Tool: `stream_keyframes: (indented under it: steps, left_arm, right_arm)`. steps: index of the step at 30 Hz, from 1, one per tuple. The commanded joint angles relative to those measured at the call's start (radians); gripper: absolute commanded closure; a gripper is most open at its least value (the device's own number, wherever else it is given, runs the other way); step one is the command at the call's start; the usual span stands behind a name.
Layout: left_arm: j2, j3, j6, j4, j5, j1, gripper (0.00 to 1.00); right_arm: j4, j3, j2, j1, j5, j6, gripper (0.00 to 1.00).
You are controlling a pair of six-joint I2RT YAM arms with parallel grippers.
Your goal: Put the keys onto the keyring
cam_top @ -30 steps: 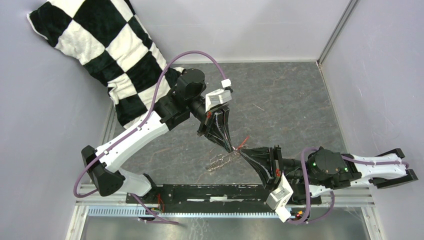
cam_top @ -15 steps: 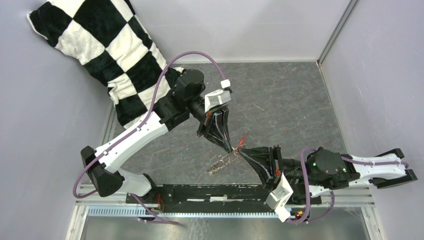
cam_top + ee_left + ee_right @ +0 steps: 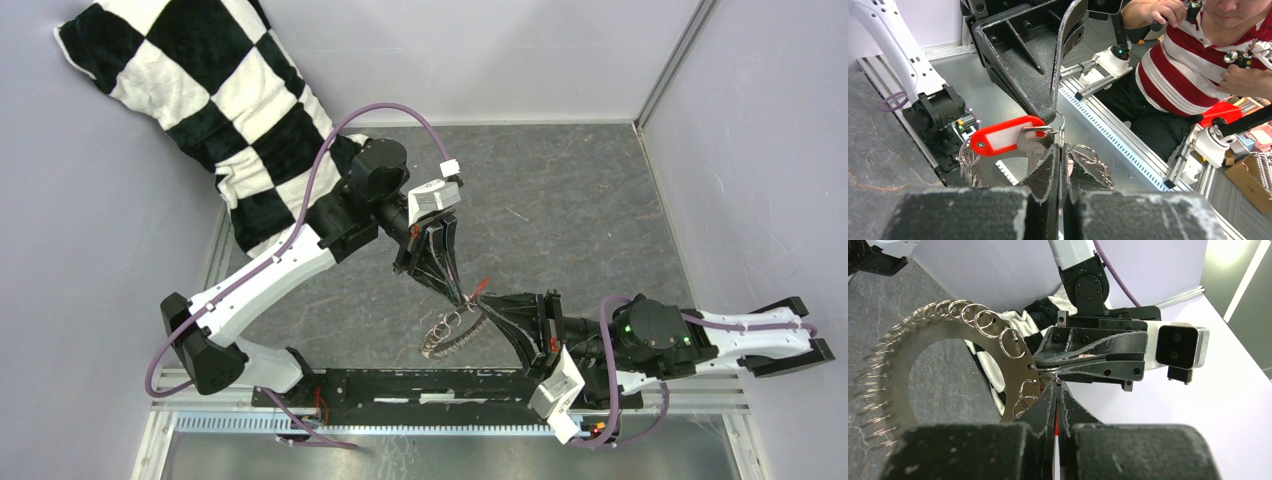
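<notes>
The keys (image 3: 1000, 138), a red tag with a white label and a silver key on a small loop, are pinched in my right gripper (image 3: 1048, 116), which is shut; red shows between its fingers (image 3: 1055, 415). My left gripper (image 3: 1061, 152) is shut on a thin split ring of the keyring (image 3: 1013, 370), a flat metal disc with a hollow centre fringed with several small rings. In the top view both gripper tips, left (image 3: 464, 296) and right (image 3: 481, 304), meet above the middle of the table. There the keyring (image 3: 447, 335) hangs below them and the keys (image 3: 482, 287) stick up as a red speck.
A black-and-white checkered pillow (image 3: 200, 100) leans in the back left corner. Grey walls close in the dark stone tabletop (image 3: 570, 200). A black rail (image 3: 420, 385) runs along the near edge. A person in a red striped shirt (image 3: 1188, 75) sits beyond that edge.
The keyring has swung down and turned, now hanging lower and more open toward the camera. Both gripper tips have stayed still and pressed together.
</notes>
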Motion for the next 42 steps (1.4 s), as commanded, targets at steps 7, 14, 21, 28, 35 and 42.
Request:
stream_keyframes:
  steps: [7, 14, 21, 28, 35, 42]
  left_arm:
    - [-0.035, 0.007, -0.051, 0.041, 0.013, -0.003, 0.98]
    - [-0.047, 0.001, -0.049, 0.041, 0.013, -0.003, 0.98]
    - [-0.055, -0.005, -0.049, 0.040, 0.013, -0.003, 0.98]
    - [-0.053, -0.008, -0.049, 0.040, 0.014, -0.003, 0.98]
    - [-0.052, -0.009, -0.049, 0.041, 0.015, -0.003, 0.98]
    - [-0.053, -0.013, -0.048, 0.042, 0.017, -0.003, 0.98]
  right_arm:
    - [0.097, -0.029, 0.022, 0.009, 0.049, -0.022, 0.99]
    - [0.126, -0.028, 0.024, 0.009, 0.054, -0.024, 0.99]
    - [0.156, -0.032, 0.017, 0.009, 0.061, -0.024, 0.99]
    - [0.170, -0.040, 0.019, 0.008, 0.090, -0.026, 0.99]
    - [0.207, -0.046, 0.017, 0.008, 0.138, -0.034, 0.99]
    - [0.218, -0.051, 0.017, 0.007, 0.149, -0.031, 0.99]
